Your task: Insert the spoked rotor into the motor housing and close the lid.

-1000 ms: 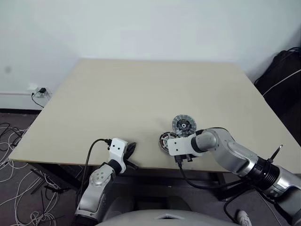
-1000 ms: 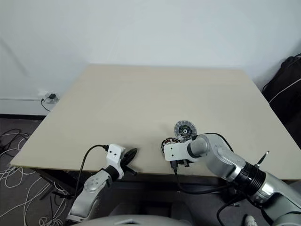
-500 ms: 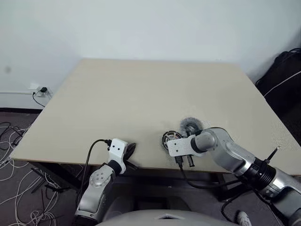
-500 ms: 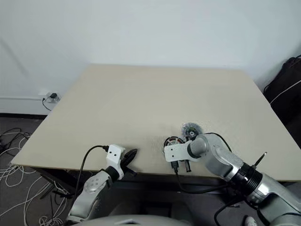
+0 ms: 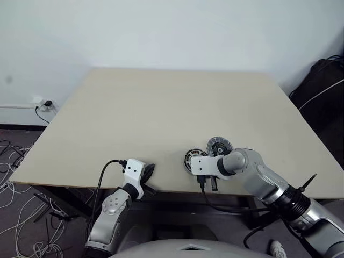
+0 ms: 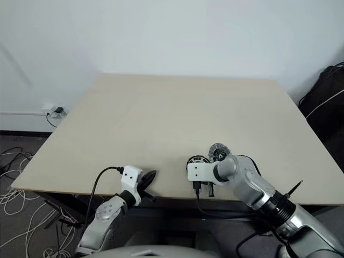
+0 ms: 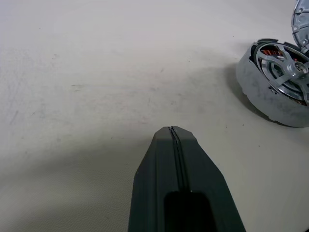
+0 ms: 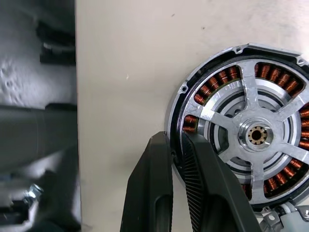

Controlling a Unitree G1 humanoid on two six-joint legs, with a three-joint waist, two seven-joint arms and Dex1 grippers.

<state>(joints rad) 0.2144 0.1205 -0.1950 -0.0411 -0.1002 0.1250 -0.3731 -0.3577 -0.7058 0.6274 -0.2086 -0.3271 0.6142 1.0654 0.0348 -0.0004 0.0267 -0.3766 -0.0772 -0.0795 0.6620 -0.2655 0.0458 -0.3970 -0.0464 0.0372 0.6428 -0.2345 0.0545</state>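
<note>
- The motor housing (image 8: 241, 140) sits on the beige surface (image 5: 161, 113) close to its near edge, on the robot's right half.
- Inside it lies the spoked rotor (image 8: 254, 135), seated flat: silvery spokes run from a small hub to the rim, and the copper-brown windings show through the gaps between them (the ring of coils is plain to see in the right wrist view).
- The lid (image 5: 217, 146) is not on the housing; it lies just beyond it on the far side, ribbed face with a dark centre up. Whether it touches the housing cannot be told from the head views.
- In the left wrist view the housing (image 7: 276, 82) stands off to one side with the rotor (image 7: 285, 65) in its top.
- The right gripper (image 8: 176, 145) points steeply down over the near edge of the surface, the arm bent in from the right. Its jaws stand nearly closed and pinch the housing's rim, one finger outside the wall, the other just inside over the windings.
- The left gripper (image 7: 173, 133) rests low at the near edge of the surface, well apart from the housing, pointing forward and slightly down. Its jaws are pressed fully together (only a thin seam shows between them) and hold nothing.
</note>
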